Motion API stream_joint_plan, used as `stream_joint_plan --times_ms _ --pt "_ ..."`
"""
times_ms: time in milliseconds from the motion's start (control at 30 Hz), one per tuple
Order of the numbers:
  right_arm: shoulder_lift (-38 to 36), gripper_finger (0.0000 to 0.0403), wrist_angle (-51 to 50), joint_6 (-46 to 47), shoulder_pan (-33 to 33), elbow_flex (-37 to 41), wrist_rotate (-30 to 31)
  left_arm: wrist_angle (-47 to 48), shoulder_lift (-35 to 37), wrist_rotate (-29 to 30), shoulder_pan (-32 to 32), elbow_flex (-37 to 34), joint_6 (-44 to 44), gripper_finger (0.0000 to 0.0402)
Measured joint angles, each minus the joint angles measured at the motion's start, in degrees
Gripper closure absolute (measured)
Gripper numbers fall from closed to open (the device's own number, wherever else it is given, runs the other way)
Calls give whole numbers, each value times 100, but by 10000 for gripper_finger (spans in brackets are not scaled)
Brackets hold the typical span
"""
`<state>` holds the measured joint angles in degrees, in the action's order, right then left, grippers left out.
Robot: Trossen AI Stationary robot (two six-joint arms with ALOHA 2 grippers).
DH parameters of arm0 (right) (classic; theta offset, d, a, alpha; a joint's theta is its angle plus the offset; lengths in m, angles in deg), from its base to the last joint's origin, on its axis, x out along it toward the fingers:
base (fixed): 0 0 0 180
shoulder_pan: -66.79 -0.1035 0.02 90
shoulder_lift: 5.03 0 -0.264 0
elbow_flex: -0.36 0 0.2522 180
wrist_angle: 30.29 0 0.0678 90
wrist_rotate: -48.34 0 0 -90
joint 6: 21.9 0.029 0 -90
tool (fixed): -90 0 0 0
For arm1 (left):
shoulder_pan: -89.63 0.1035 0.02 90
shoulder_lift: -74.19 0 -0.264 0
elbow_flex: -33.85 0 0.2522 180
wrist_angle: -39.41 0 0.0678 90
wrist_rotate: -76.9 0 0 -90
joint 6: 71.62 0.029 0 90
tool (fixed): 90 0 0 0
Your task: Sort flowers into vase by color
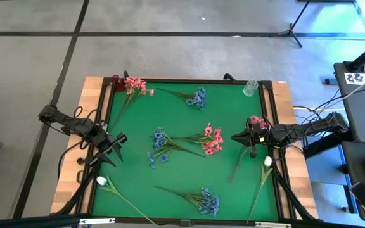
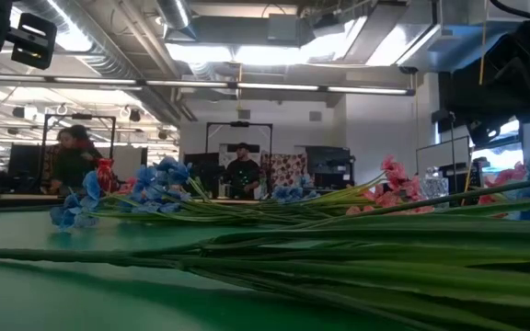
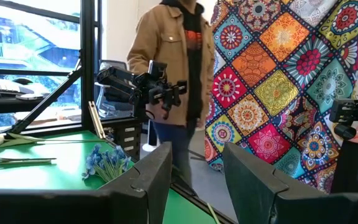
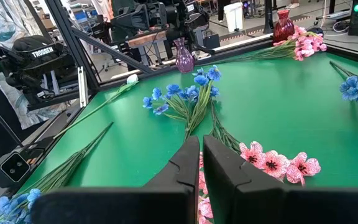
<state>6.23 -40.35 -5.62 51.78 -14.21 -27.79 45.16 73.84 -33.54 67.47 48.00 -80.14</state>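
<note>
Flowers strewn over the green worktop (image 1: pixel 233 126): pink sprig (image 1: pixel 211 140) and blue sprig (image 1: pixel 159 144) at centre, another blue sprig (image 1: pixel 206 201) at 6 o'clock. Right pincer (image 1: pixel 250 134), at 3 o'clock, nipped nearly closed above a pink stem (image 1: pixel 256 120). Left pincer (image 1: pixel 115 147), at 9 o'clock, fingers parted, holding nothing.

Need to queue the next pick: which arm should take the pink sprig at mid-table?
Right. The right gripper hovers just beside the pink sprig; the left gripper sits at the far edge, beyond the blue sprig.
</note>
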Motion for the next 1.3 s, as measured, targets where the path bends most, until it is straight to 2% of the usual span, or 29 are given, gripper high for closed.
stream_joint_plan --times_ms 133,233,333,400,500,633,733,800,900,1033,1167,1300 --pt "2 380 110 263 0 -1 -54 0 2 -1 0 2 -2 260" --pt "21 380 697 577 0 1 -20 0 0 -1 1 2 -1 261" --pt "62 380 1222 591 -3 -1 885 -7 1 -1 0 2 0 261" --pt "270 380 1231 573 2 -89 1460 -19 -1 -1 2 1 -2 261" --pt "794 381 718 470 2 -667 1454 -31 -1 -1 0 0 1 261" --pt "1875 398 -1109 1334 2 -1893 1754 -28 -1 -1 2 0 1 261" --pt "2841 393 -2343 2469 2 -2680 2020 -27 -1 1 1 1 0 261" --pt "3394 390 -3210 3958 21 -3168 1997 -26 -1 -1 2 2 1 261" --pt "4163 388 -4013 6029 42 -3843 1615 -22 -1 -1 0 0 -1 261" --pt "5061 360 -4562 7570 49 -4583 690 -20 0 -1 0 1 -1 261" --pt "5780 291 -4643 8662 39 -5063 -391 -20 2 -1 2 0 0 261" --pt "6131 211 -5421 9405 39 -5309 -918 -18 0 -1 0 0 1 261"
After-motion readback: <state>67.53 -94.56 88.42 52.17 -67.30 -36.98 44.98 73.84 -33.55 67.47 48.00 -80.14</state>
